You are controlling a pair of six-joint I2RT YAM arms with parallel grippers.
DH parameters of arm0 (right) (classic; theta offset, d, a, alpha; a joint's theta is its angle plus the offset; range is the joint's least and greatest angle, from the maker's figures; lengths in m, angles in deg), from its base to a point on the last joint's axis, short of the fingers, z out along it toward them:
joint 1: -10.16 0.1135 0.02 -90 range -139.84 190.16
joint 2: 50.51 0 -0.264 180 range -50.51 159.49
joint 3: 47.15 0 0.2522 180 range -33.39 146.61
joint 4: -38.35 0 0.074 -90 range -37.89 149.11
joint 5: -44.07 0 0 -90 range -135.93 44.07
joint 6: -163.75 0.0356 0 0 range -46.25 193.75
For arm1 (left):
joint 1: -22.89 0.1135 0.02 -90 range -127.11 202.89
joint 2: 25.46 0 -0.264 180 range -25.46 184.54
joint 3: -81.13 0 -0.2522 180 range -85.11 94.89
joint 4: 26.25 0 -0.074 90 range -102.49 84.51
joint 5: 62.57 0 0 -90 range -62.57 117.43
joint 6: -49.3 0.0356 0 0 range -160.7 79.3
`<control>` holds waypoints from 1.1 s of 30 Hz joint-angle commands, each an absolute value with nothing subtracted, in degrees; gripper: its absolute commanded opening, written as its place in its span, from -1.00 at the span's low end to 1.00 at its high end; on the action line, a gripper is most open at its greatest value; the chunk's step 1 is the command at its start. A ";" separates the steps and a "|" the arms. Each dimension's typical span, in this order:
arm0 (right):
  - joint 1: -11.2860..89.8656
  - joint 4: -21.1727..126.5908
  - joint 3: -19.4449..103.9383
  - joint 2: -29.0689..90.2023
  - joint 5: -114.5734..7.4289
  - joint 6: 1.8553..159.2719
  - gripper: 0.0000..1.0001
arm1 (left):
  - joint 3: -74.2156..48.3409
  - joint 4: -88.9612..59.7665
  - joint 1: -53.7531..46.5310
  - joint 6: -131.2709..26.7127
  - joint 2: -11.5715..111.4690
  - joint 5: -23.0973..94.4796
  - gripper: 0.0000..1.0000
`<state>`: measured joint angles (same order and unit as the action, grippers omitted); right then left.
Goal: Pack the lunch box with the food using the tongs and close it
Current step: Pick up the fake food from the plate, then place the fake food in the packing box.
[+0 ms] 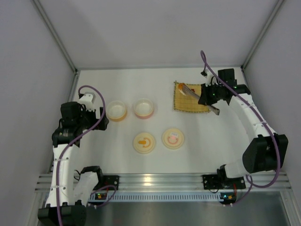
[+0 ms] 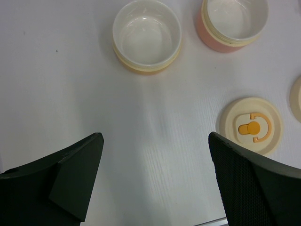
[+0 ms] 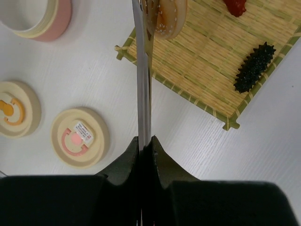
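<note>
Right gripper (image 3: 145,143) squeezes the tongs (image 3: 142,70) tight. Their tips touch the bun (image 3: 170,19) at the straw mat's (image 3: 202,56) edge. Black food (image 3: 254,68) lies on the mat. Left gripper (image 2: 155,174) hangs wide open above the table (image 2: 70,94).

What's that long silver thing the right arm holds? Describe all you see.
Long thin silver-grey metal tongs, two straight arms squeezed flat together. The right gripper is shut on them partway along; in the overhead view their joined end sticks out behind it. The tips reach the round sesame-speckled tan bun at the woven bamboo mat's corner; whether they pinch it is unclear.
</note>
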<state>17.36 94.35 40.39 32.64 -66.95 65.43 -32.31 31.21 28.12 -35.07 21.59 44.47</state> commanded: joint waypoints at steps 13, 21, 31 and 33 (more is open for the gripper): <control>22.81 95.18 43.43 27.62 -78.80 67.86 -1.00 | -30.35 30.57 28.25 -36.22 21.83 43.70 0.97; 32.73 92.20 45.36 30.78 -80.21 70.23 -1.00 | -27.81 32.33 32.10 -37.97 25.95 46.74 0.97; 42.58 88.68 51.95 38.15 -81.09 73.31 -1.00 | -20.25 34.97 39.14 -38.41 33.78 53.44 0.96; 43.82 87.45 53.53 40.35 -81.00 75.22 -1.00 | -19.37 35.32 41.33 -38.76 35.79 57.54 0.97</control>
